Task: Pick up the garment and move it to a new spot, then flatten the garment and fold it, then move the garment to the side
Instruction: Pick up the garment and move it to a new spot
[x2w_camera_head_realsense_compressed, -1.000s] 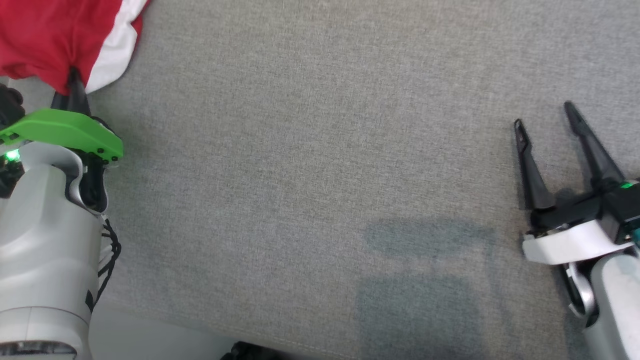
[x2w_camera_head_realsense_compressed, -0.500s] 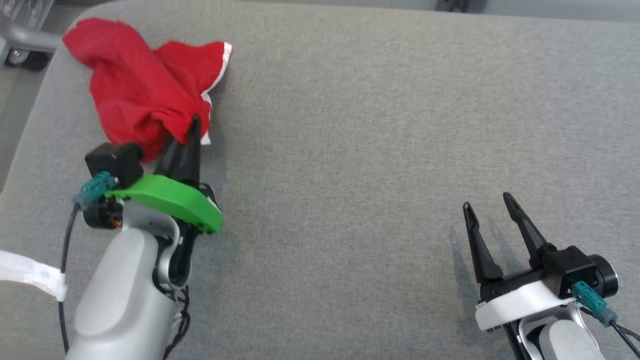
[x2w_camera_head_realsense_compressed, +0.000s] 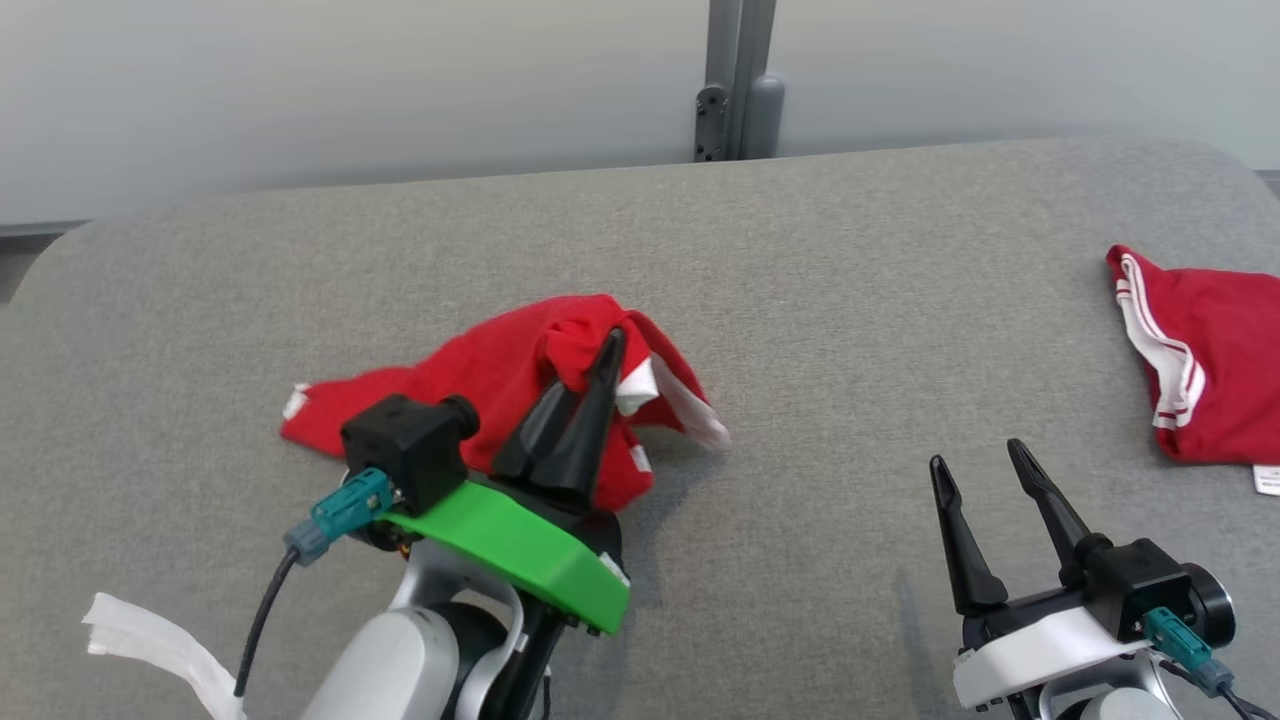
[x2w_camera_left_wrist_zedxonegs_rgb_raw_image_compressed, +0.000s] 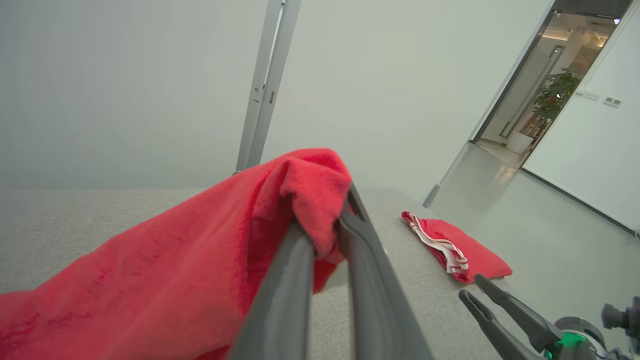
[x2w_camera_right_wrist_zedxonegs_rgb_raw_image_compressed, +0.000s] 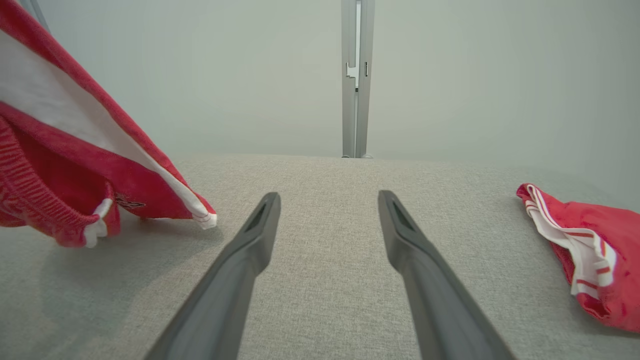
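The left pincer (x2w_camera_head_realsense_compressed: 607, 348) clamps the crumpled red cloth garment with white trim (x2w_camera_head_realsense_compressed: 470, 375), which drapes from its tips onto the grey fabric surface (x2w_camera_head_realsense_compressed: 800, 300); the right pincer (x2w_camera_head_realsense_compressed: 977, 456) stands open, empty.

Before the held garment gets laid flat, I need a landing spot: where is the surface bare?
Widest bare stretch of the grey surface: between the held garment in the left gripper and the second red garment at the right edge, beyond the open right gripper. Crowded: that right edge.
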